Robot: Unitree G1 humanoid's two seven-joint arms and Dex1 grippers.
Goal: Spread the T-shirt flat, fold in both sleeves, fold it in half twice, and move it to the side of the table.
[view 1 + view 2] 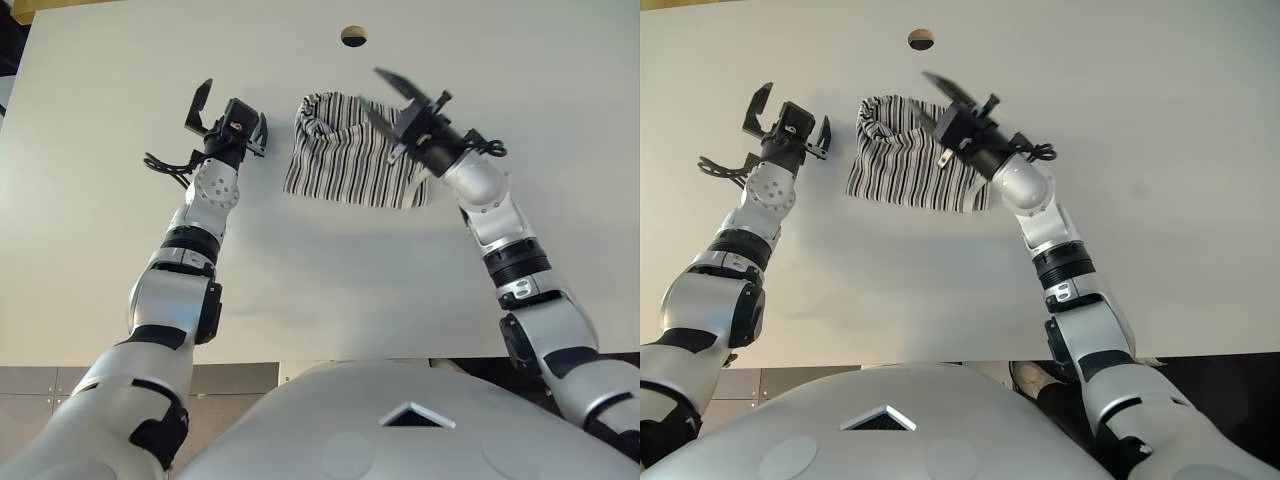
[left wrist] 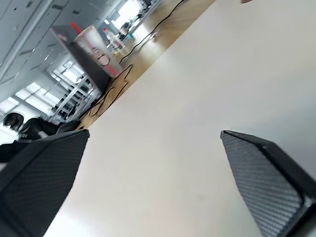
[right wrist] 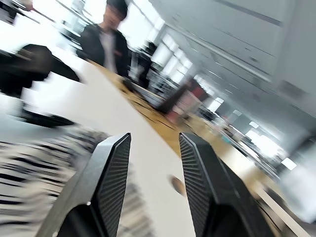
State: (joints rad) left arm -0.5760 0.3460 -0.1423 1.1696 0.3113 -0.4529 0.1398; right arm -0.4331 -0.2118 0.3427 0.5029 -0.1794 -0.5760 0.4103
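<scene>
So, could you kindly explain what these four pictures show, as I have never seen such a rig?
This is a humanoid robot with two arms, each ending in a two-finger gripper. Two pictures come from a camera on its head, looking down over the arms at a white table; the other two come from cameras on the wrists, looking out between the fingers. On the table lies a folded striped T-shirt, with a small round hole in the tabletop beyond it. The left gripper is beside the T-shirt, open, over bare table. The right gripper is over the T-shirt's right part, also open. Neither holds anything.
</scene>
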